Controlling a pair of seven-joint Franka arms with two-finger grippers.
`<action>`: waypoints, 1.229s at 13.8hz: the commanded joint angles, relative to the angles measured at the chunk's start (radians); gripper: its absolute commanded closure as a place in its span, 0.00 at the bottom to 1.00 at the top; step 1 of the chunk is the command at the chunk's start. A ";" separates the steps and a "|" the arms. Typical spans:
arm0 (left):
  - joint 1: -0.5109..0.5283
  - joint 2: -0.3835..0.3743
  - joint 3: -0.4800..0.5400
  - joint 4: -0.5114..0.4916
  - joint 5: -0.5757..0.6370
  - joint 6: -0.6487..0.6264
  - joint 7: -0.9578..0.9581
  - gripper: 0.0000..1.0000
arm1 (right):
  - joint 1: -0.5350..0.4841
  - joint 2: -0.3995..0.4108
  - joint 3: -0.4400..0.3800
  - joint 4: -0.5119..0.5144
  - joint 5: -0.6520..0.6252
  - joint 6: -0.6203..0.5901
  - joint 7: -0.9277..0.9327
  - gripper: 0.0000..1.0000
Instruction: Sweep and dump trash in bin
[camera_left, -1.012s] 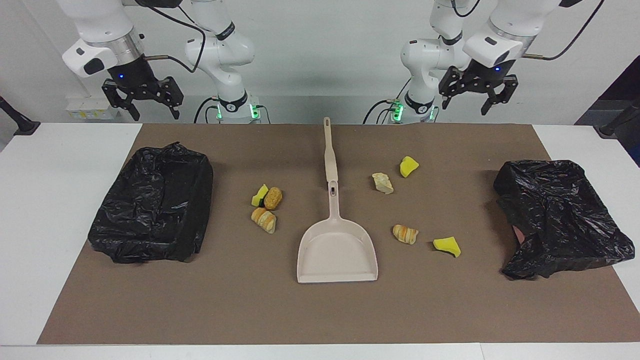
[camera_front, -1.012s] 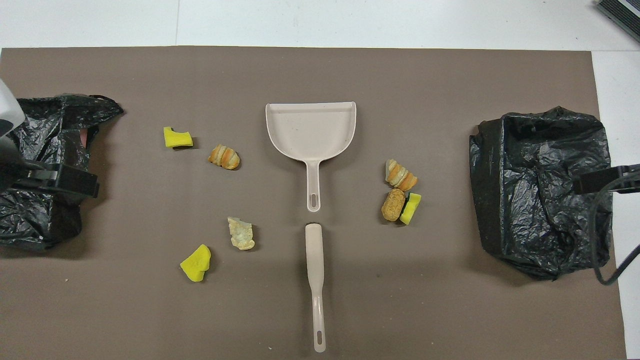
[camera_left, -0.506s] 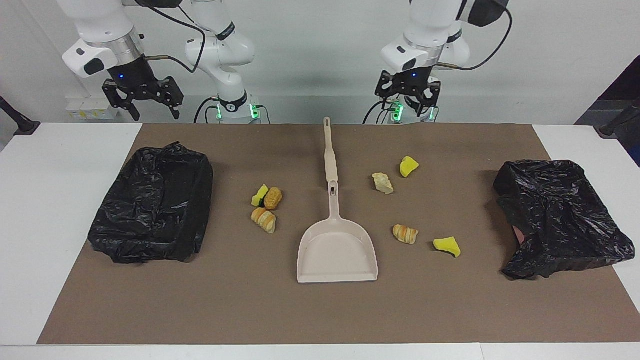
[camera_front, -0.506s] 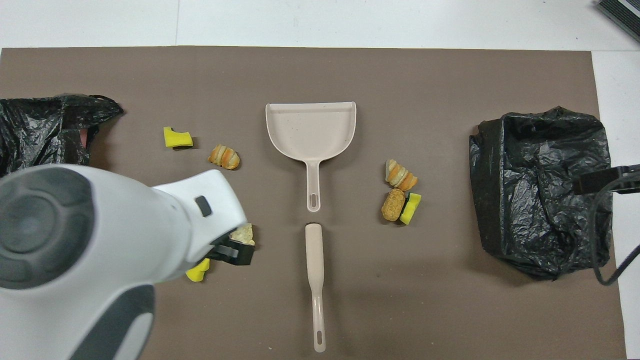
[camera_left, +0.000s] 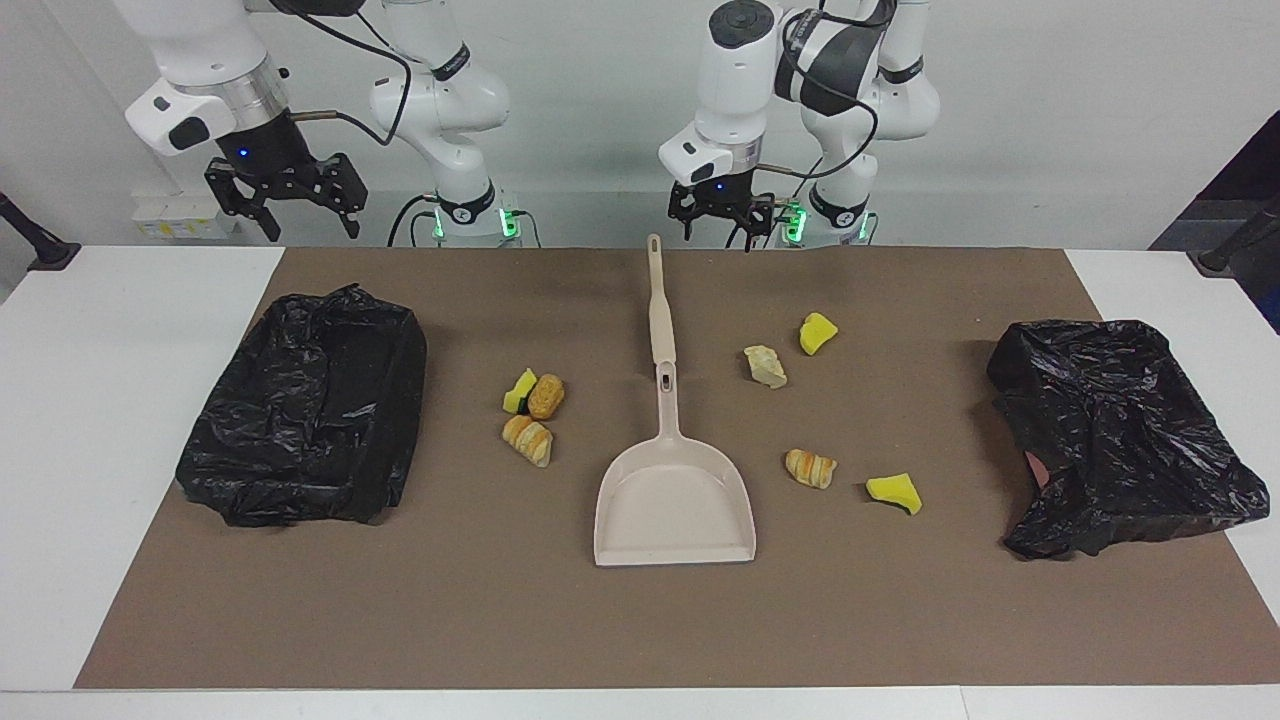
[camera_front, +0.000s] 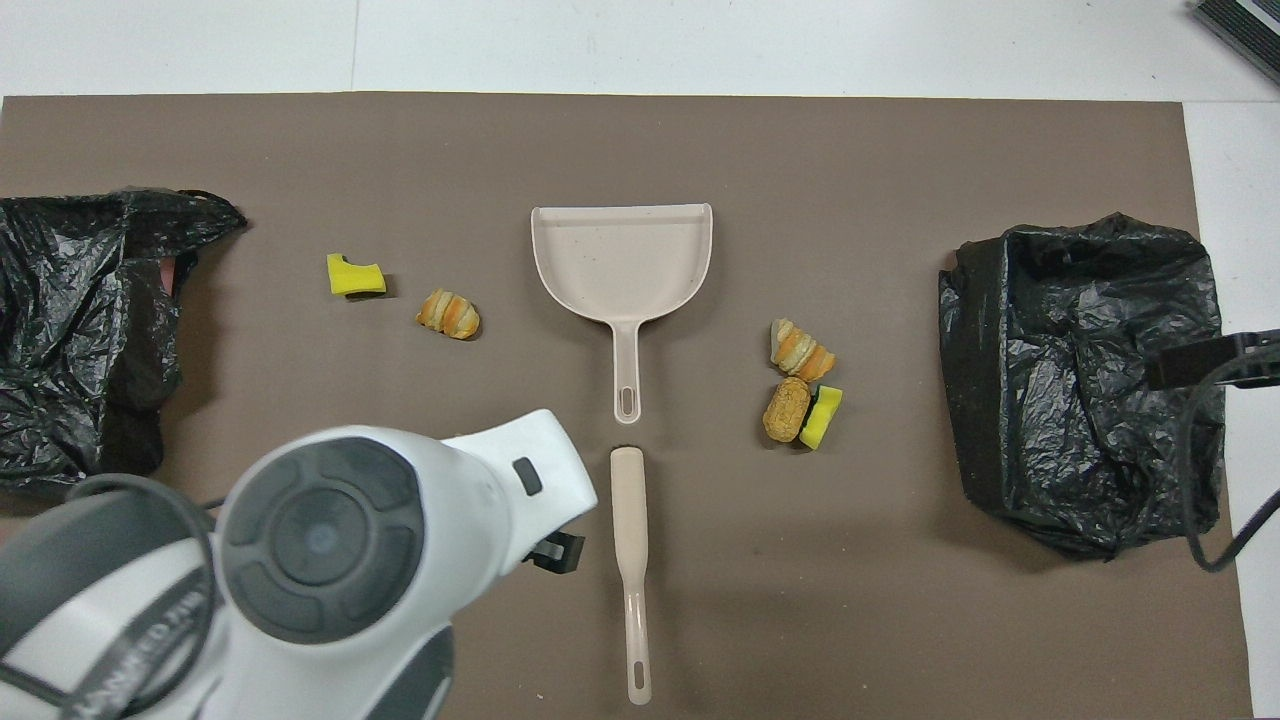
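Swinging in fast from its own end of the table, the left gripper (camera_left: 721, 222) now hangs, fingers apart and empty, over the mat beside the brush's wide head. The right gripper (camera_left: 284, 200) waits, fingers apart, above the bin (camera_left: 310, 420) at its end. Trash (camera_left: 533, 412) lies untouched either side of the dustpan (camera_left: 675, 500): three bits clustered, four scattered. Risk, I'd say: coming down off-line could nudge the thin handle instead of straddling it. Overhead, the arm hides two bits; the facing view shows all seven.
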 joint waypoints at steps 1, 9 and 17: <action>0.002 -0.016 -0.071 -0.109 -0.018 0.126 -0.087 0.00 | -0.005 -0.023 0.003 -0.021 0.015 -0.013 -0.004 0.00; -0.011 0.122 -0.197 -0.211 -0.018 0.362 -0.283 0.03 | -0.005 -0.031 0.003 -0.032 0.015 -0.017 -0.004 0.00; -0.035 0.168 -0.198 -0.238 -0.018 0.382 -0.319 0.22 | -0.005 -0.043 0.003 -0.046 0.015 -0.020 -0.004 0.00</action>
